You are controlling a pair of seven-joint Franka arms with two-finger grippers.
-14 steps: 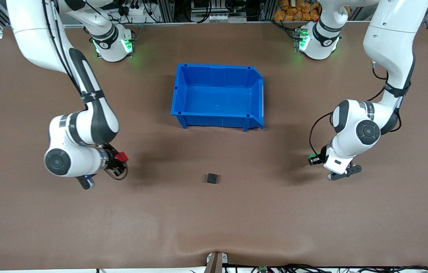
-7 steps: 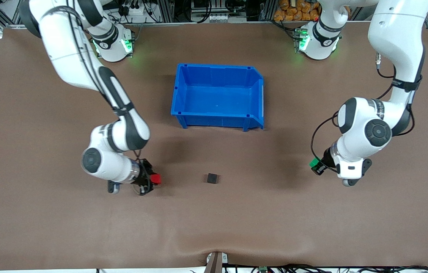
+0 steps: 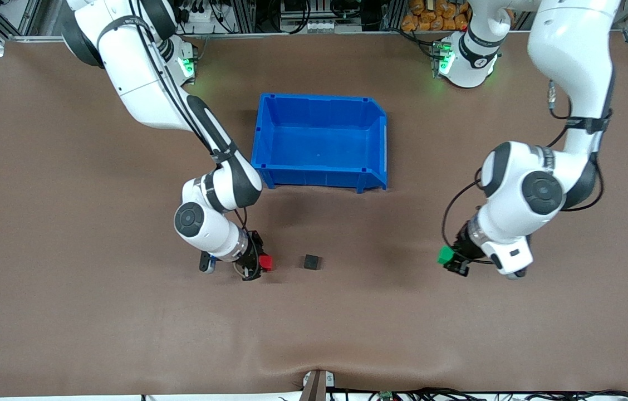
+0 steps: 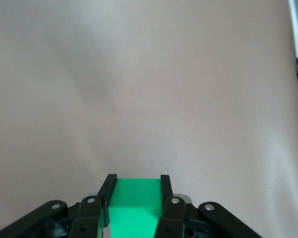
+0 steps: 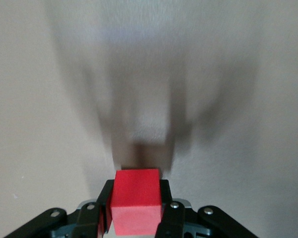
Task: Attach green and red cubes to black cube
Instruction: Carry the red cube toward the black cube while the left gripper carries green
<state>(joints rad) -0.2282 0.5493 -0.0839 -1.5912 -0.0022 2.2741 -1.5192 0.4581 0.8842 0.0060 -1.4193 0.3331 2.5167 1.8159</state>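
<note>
My right claw clamps the small bright red cube low at frame centre, just beside the small matt black cube; my left claw clamps the small bright green cube, lower right.

No readable text, labels or numbers anywhere

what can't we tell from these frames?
- Right wrist view: ground ahead of the red cube is motion-blurred; black cube not identifiable there.
- Left wrist view: green cube cut off by the frame edge; black cube out of frame.
- Front view: right gripper and left gripper height above the table unreadable from overhead.
</note>
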